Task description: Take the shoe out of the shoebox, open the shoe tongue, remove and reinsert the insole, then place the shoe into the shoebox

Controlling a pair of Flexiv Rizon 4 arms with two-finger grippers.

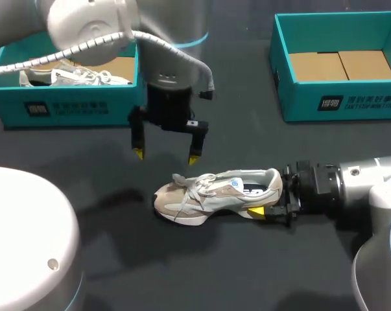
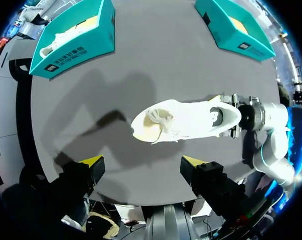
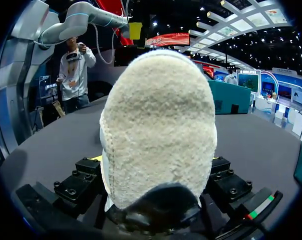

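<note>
A beige and white sneaker [image 1: 214, 194] stands upright on the dark table, toe to the left; it also shows in the left wrist view [image 2: 186, 122]. My right gripper [image 1: 268, 198] comes in from the right and is shut on the shoe's heel [image 3: 158, 130], with one finger on each side. My left gripper [image 1: 166, 156] hangs open above and behind the laces, clear of the shoe, and its yellow tips [image 2: 93, 161] stand wide apart. The insole shows as a dark patch inside the shoe's opening.
A teal shoebox [image 1: 65, 107] at the back left holds a second white shoe [image 1: 72, 76]. Another teal shoebox [image 1: 338, 103] at the back right shows only a cardboard floor. A white rounded housing [image 1: 20, 240] fills the front left corner.
</note>
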